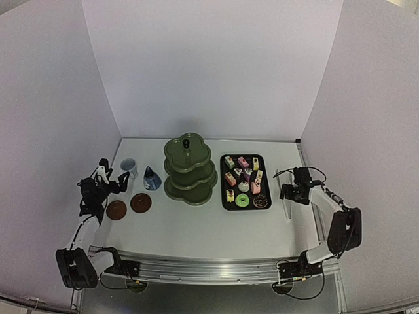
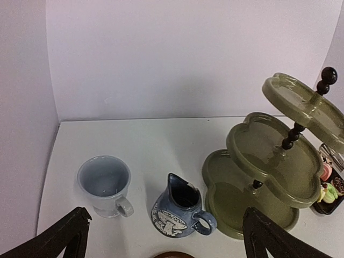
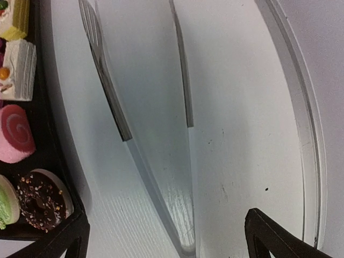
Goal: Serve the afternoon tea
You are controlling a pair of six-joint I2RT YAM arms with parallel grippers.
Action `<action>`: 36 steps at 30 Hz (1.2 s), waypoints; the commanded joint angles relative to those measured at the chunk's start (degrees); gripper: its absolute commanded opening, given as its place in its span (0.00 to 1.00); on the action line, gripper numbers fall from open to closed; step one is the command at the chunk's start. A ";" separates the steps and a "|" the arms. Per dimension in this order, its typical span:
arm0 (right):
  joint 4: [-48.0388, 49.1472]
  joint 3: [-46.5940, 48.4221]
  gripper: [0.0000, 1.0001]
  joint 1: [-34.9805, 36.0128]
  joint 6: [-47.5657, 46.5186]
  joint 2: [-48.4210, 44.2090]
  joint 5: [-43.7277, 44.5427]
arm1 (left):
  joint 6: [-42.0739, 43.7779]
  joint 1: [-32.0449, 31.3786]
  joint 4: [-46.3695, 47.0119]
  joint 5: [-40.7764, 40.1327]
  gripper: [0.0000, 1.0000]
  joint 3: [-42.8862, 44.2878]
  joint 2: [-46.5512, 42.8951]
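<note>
At the middle of the counter [image 1: 196, 229] stands the olive-green three-tier stand [image 1: 189, 169], upright, its lobed plates stacked on a black beaded post. Just beside it at 3 o'clock lies the black tray [image 1: 222, 183]. The small cakes [image 1: 243, 171] lie on it in rows, with a green donut [image 1: 242, 200] and a chocolate donut [image 1: 260, 201] along its 6 o'clock edge.

At 9 o'clock of the stand, near it but apart, sits the small blue jug [image 1: 152, 178], with a white mushroom picture on its side and its handle turned toward the stand. The pale blue cup [image 1: 128, 167] stands upright at 10 o'clock of the jug, not touching it. Two round brown coasters [image 1: 141, 203] lie flat side by side at 7 o'clock of the jug, apart from each other.

The left hand [image 1: 112, 182] hangs at the 9 o'clock end of the counter, near the cup and above the outer coaster. It faces the cup and jug, its fingers [image 2: 70, 234] spread wide with nothing between them.

The right hand [image 1: 294, 186] hangs at 3 o'clock of the tray, over the thin metal tongs [image 1: 286, 196]. Its fingers are likewise spread wide and hold nothing. The tongs lie flat on the counter, their two arms splayed toward 12 o'clock and their joined end toward 6 o'clock, apart from the tray.
</note>
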 commanded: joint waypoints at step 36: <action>-7.26 13.07 0.57 -0.88 -0.04 26.26 -2.62 | -0.31 -1.53 -9.99 4.85 1.00 11.85 4.14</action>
